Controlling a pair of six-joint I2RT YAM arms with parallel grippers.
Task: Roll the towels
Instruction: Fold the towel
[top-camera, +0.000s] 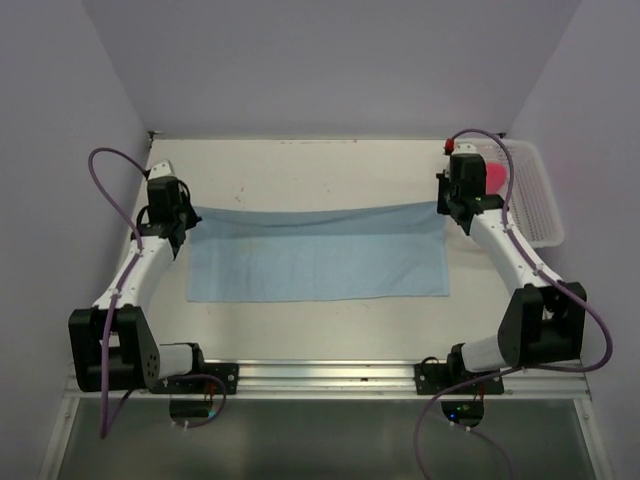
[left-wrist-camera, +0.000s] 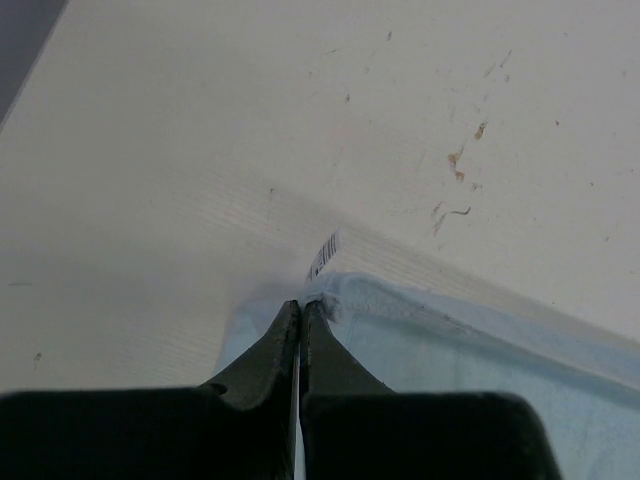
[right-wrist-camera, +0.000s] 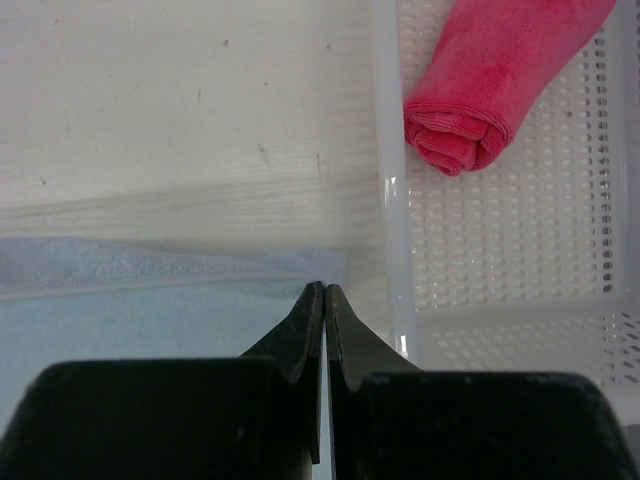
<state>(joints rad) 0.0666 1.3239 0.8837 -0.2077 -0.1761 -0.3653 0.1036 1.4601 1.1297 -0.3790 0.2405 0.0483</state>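
Note:
The light blue towel (top-camera: 318, 255) lies across the middle of the table, its far edge held up by both grippers. My left gripper (top-camera: 178, 238) is at its far left corner, jaws shut on the bunched corner (left-wrist-camera: 301, 305), where a small white label (left-wrist-camera: 323, 257) sticks out. At the far right corner my right gripper (top-camera: 455, 215) is shut the same way on the blue cloth (right-wrist-camera: 324, 288). The towel's far edge (right-wrist-camera: 120, 270) shows a narrow folded band. The red-pink towel (right-wrist-camera: 500, 70) lies rolled up inside the white basket (right-wrist-camera: 500, 300).
The white mesh basket (top-camera: 535, 200) stands at the table's far right, close beside my right gripper. Its rim (right-wrist-camera: 390, 190) is just right of the fingertips. Small stains (left-wrist-camera: 458, 160) mark the table beyond the towel's left corner. Walls enclose the table on three sides.

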